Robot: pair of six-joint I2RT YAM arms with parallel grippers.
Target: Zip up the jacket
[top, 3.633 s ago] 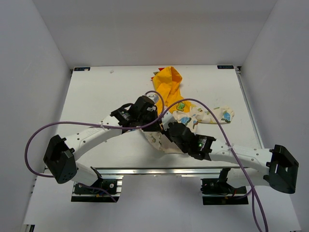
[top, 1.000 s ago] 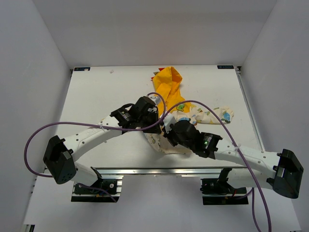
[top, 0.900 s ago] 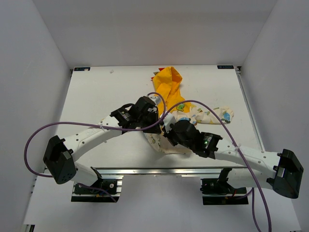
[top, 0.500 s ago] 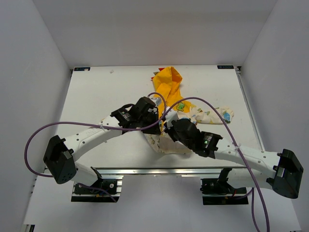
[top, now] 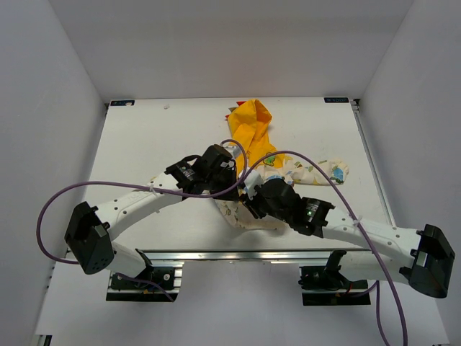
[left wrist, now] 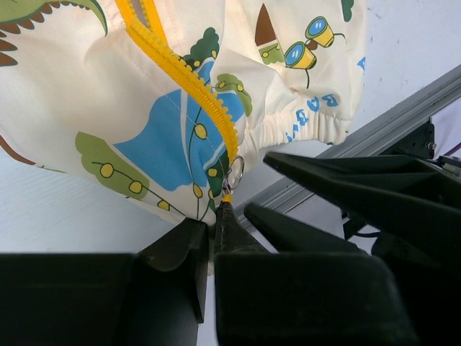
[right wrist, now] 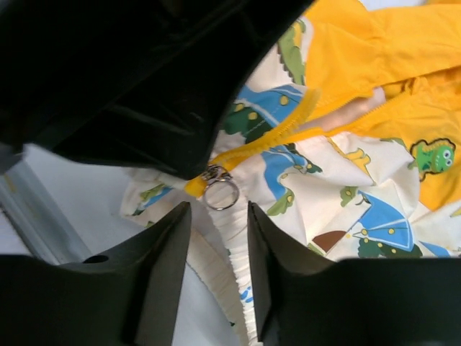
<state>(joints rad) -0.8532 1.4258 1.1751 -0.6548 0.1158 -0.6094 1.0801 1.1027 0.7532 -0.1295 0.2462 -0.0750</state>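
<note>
The white desk [top: 144, 144] carries the jacket [top: 252, 130], crumpled just right of centre, with its hood toward the far edge and its hem near the arms. The left hand [left wrist: 214, 216] is pressed together, pinching the bottom end of the orange zipper strip [left wrist: 189, 79] at the hem. The right hand [right wrist: 218, 216] is spread, one finger on each side of the ring pull [right wrist: 220, 193]. The slider sits at the very bottom, so zipping looks barely begun: the pull is ungripped and the whole run is left.
</note>
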